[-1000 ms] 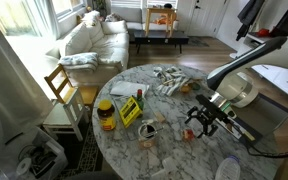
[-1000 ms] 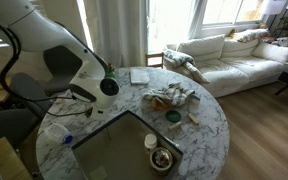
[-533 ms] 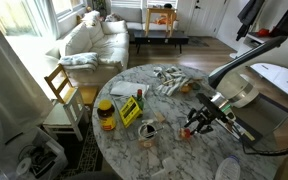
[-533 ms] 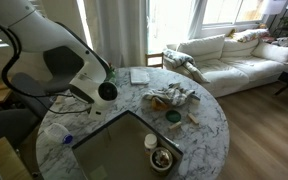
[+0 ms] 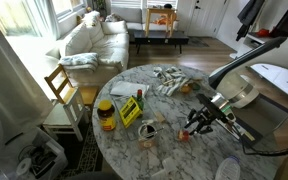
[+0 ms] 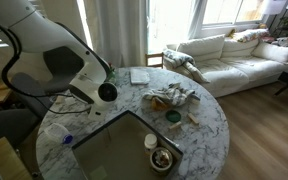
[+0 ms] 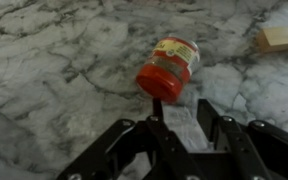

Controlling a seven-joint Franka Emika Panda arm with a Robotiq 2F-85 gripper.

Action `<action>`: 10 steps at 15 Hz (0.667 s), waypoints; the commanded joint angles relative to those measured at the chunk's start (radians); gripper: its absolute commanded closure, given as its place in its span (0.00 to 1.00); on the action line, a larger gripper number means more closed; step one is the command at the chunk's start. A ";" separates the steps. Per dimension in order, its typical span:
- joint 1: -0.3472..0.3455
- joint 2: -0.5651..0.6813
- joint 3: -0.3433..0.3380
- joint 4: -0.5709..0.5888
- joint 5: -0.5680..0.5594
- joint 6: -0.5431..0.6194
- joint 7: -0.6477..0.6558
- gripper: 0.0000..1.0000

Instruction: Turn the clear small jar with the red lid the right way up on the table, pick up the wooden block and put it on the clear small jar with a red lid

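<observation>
Black jaws on my gripper (image 7: pixel 181 108) stand partway closed, marble showing between them, their tips right at the lid. They do not pinch it. The clear small jar with the red lid (image 7: pixel 169 68) lies sideways on the table (image 7: pixel 54 60). The wooden block (image 7: pixel 284 38) sits beyond the jar. I judge an off-centre squeeze could roll the jar away.
</observation>
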 commanded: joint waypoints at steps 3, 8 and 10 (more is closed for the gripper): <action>-0.005 0.008 -0.004 -0.011 0.074 -0.031 -0.017 0.11; -0.013 0.033 0.003 -0.003 0.140 -0.077 -0.034 0.00; -0.013 0.046 0.002 -0.001 0.154 -0.118 -0.036 0.05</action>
